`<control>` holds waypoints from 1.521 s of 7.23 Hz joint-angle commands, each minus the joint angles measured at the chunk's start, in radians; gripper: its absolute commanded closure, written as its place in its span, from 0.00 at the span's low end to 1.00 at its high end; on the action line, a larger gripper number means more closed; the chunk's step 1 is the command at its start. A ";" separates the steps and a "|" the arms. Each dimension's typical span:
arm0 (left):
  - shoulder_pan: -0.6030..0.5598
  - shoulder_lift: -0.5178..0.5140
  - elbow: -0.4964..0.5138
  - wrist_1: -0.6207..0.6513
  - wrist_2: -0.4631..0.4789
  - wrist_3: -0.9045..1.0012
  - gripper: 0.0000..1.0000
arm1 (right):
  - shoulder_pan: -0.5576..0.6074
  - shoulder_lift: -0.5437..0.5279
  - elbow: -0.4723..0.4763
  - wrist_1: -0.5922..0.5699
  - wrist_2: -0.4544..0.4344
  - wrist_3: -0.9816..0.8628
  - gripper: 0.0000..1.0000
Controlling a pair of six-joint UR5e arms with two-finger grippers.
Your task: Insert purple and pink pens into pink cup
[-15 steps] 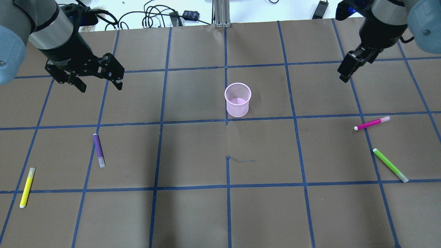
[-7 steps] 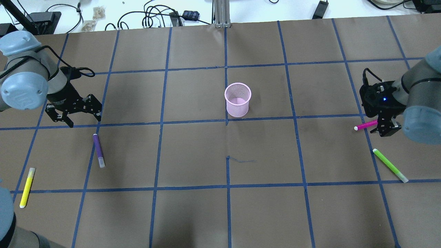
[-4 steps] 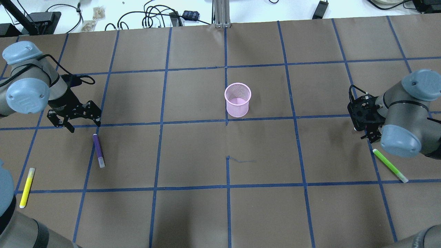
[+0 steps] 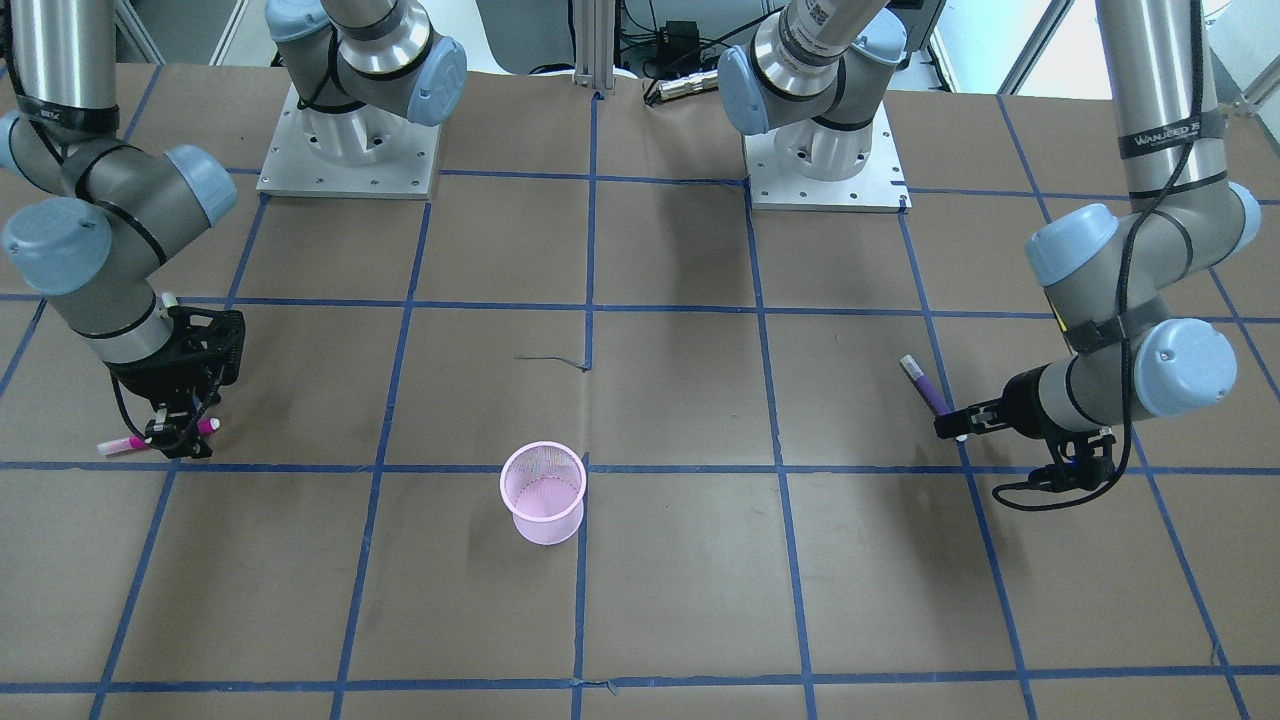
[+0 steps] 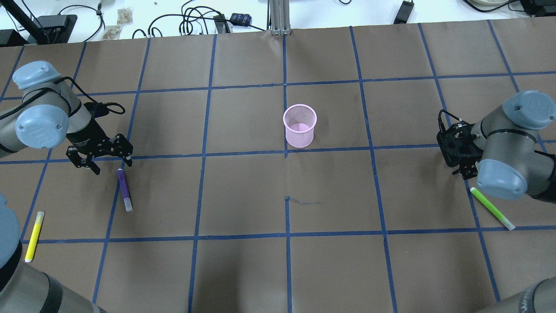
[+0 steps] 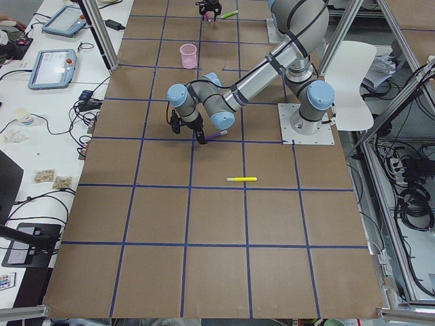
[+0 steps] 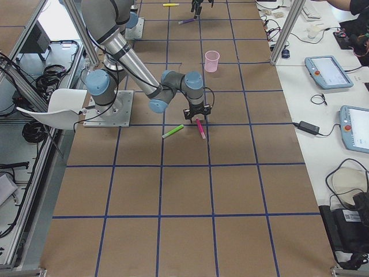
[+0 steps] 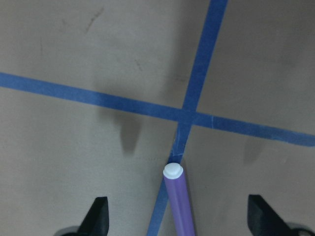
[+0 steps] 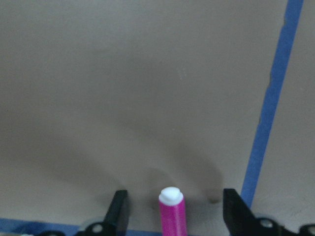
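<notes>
The pink mesh cup point(image 5: 299, 126) stands upright mid-table and also shows in the front view point(image 4: 543, 493). The purple pen point(image 5: 124, 189) lies flat at the left. My left gripper point(image 5: 111, 166) is open and low over the pen's far end. In the left wrist view the pen point(image 8: 178, 201) lies between the spread fingers point(image 8: 98, 216). The pink pen point(image 4: 120, 443) lies under my right gripper point(image 4: 175, 437), which is open and straddles it. In the right wrist view the pen's tip point(image 9: 171, 214) sits between the fingers point(image 9: 118, 211), untouched. My right arm hides this pen in the overhead view.
A green pen point(image 5: 492, 208) lies just in front of my right arm. A yellow pen point(image 5: 34, 236) lies at the front left. Cables and adapters lie beyond the table's far edge point(image 5: 195, 21).
Both arms came down from high at the back. The left gripper moved to the purple pen's far end. The right gripper settled over the pink pen, hiding it from overhead.
</notes>
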 commanded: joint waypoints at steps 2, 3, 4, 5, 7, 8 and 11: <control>0.002 -0.010 -0.019 0.001 -0.013 -0.001 0.18 | 0.000 -0.003 0.000 0.000 -0.004 -0.007 1.00; 0.000 -0.011 -0.019 0.001 -0.021 -0.001 0.18 | 0.002 -0.010 0.000 0.000 -0.009 -0.002 1.00; 0.002 -0.013 -0.019 0.001 -0.021 0.001 0.19 | 0.002 -0.021 -0.004 0.000 -0.010 0.001 1.00; 0.002 -0.017 -0.019 0.003 -0.021 0.005 0.24 | 0.006 -0.046 -0.014 0.000 0.005 0.003 1.00; 0.002 -0.019 -0.019 0.006 -0.019 0.008 0.38 | 0.017 -0.064 -0.110 0.117 0.185 0.001 1.00; 0.002 -0.019 -0.019 0.006 -0.019 0.011 0.49 | 0.017 -0.090 -0.172 0.287 0.314 0.022 1.00; 0.002 -0.028 -0.018 0.009 -0.019 0.012 0.66 | 0.072 -0.155 -0.385 0.768 0.737 0.140 1.00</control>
